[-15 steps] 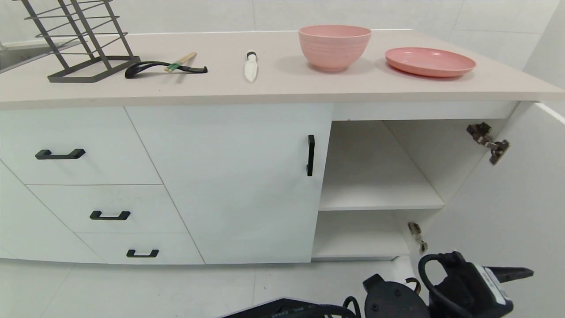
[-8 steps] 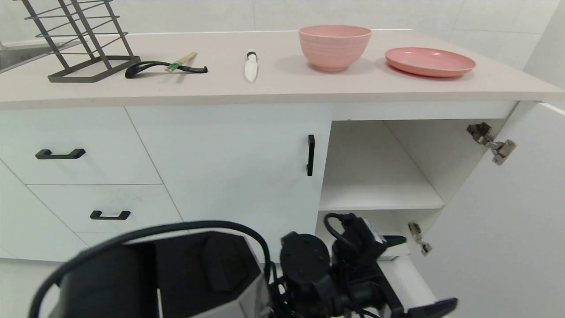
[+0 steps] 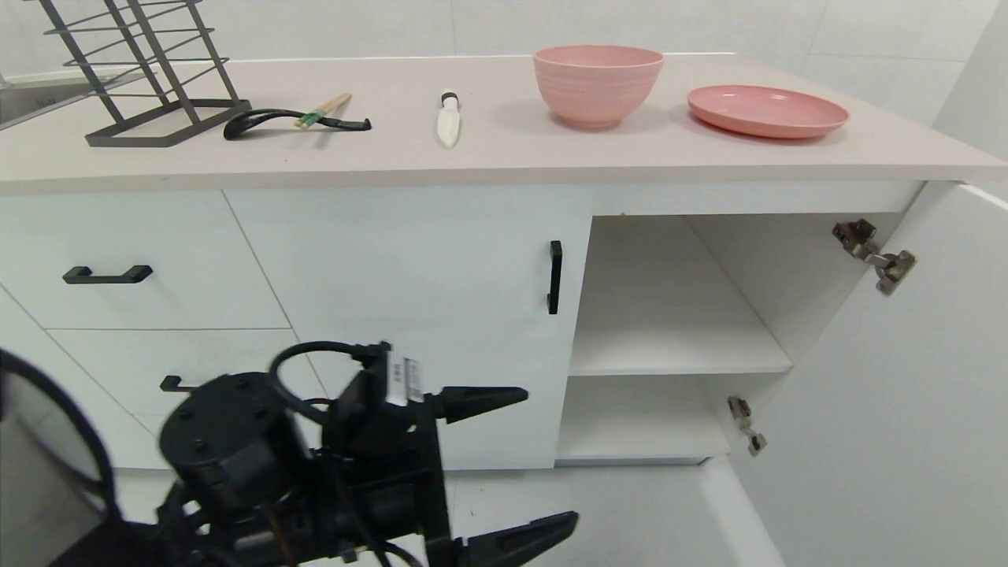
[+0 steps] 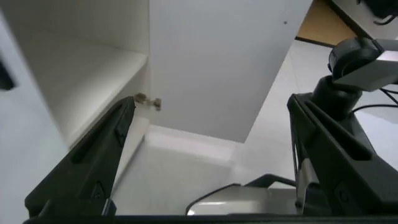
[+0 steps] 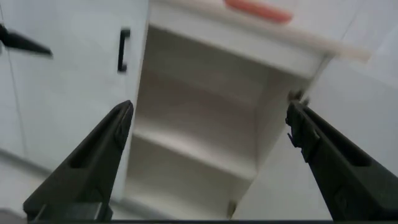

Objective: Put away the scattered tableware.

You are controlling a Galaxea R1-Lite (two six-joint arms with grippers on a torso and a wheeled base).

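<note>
The plate [image 3: 767,110] lies flat on the worktop [image 3: 504,153] directly above the open cabinet [image 3: 677,346], with the bowl [image 3: 597,83] upright just beside it, both well above the jaws of either arm. The left gripper [image 3: 549,454] hangs low beside the cabinet opening, jaws spread wide and empty, tips toward the lower shelf. The right gripper [image 5: 209,107] faces the cabinet front, jaws equally spread and empty, and is probably nearer the plate.

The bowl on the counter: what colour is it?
Pink; the bowl shows best in the head view.
</note>
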